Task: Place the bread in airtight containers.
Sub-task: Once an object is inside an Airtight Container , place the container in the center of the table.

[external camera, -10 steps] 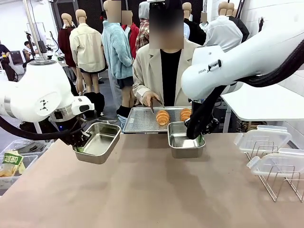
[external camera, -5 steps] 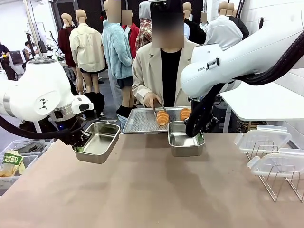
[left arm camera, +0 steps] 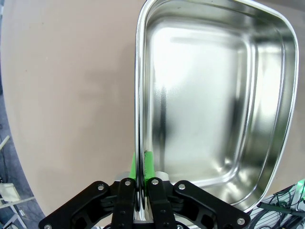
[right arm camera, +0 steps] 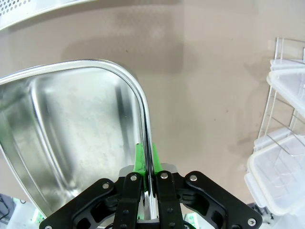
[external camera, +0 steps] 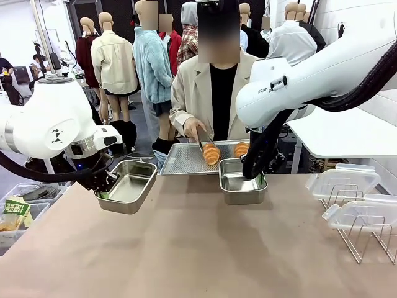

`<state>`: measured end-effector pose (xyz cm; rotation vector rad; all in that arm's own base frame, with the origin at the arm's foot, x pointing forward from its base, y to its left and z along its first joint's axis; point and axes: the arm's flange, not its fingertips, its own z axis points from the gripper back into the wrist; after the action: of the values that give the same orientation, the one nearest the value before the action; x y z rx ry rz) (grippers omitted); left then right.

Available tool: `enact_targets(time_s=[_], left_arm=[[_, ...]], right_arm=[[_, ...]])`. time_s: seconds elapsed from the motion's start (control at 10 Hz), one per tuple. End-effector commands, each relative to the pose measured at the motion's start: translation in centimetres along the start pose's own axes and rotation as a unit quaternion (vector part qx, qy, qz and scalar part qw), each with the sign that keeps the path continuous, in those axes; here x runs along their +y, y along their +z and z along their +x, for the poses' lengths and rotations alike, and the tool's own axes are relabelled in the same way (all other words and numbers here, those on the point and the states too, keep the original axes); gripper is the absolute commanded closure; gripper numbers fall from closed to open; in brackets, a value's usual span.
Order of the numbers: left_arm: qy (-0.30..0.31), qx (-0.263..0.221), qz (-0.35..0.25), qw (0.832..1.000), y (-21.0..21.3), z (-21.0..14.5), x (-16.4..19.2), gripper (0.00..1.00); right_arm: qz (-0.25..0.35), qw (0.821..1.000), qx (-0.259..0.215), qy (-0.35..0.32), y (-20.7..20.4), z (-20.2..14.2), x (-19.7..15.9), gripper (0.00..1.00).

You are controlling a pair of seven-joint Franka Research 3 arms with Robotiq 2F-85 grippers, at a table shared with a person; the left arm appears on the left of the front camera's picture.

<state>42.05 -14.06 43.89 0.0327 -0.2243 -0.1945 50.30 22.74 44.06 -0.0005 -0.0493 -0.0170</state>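
Two empty steel airtight containers stand over the brown table. My left gripper (external camera: 103, 193) is shut on the left rim of the left container (external camera: 130, 183); in the left wrist view the rim sits pinched between the green pads (left arm camera: 148, 162) of the gripper (left arm camera: 140, 193), the container (left arm camera: 205, 95) stretching away. My right gripper (external camera: 258, 180) is shut on the right rim of the other container (external camera: 239, 185), its gripper (right arm camera: 148, 179) pinching the rim of the container (right arm camera: 66, 138). Two bread rolls lie on the perforated tray (external camera: 183, 160): one roll (external camera: 211, 153) under the person's tongs, another (external camera: 241, 149) behind the right container.
The person's hand (external camera: 196, 131) holds tongs over the tray at the far edge. Clear plastic lids (external camera: 344, 182) rest on a wire rack (external camera: 366, 239) at the right, also the lids (right arm camera: 286, 143) in the right wrist view. A bin with a snack bag (external camera: 15, 214) sits off the left edge.
The person's hand has brought the tongs onto the left roll. Both arms and both containers have stayed nearly still.
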Motion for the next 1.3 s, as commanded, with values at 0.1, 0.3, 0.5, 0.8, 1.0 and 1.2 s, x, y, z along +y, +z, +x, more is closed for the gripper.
enact_targets(time_s=[0.1,0.3,0.5,0.8,1.0,1.2], left_arm=[[-0.009,-0.004,0.001,1.000,0.24,0.04,0.07,1.00],[-0.009,-0.004,0.001,1.000,0.24,0.04,0.07,1.00],[-0.009,-0.004,0.001,1.000,0.24,0.04,0.07,1.00],[-0.009,-0.004,0.001,1.000,0.24,0.04,0.07,1.00],[-0.009,-0.004,0.001,1.000,0.24,0.04,0.07,1.00],[-0.009,-0.004,0.001,1.000,0.24,0.04,0.07,1.00]], right_arm=[[0.002,1.000,-0.004,-0.001,0.17,-0.43,-0.07,1.00],[0.002,1.000,-0.004,-0.001,0.17,-0.43,-0.07,1.00],[0.002,1.000,-0.004,-0.001,0.17,-0.43,-0.07,1.00],[0.002,1.000,-0.004,-0.001,0.17,-0.43,-0.07,1.00],[0.002,1.000,-0.004,-0.001,0.17,-0.43,-0.07,1.00],[0.002,1.000,-0.004,-0.001,0.17,-0.43,-0.07,1.00]])
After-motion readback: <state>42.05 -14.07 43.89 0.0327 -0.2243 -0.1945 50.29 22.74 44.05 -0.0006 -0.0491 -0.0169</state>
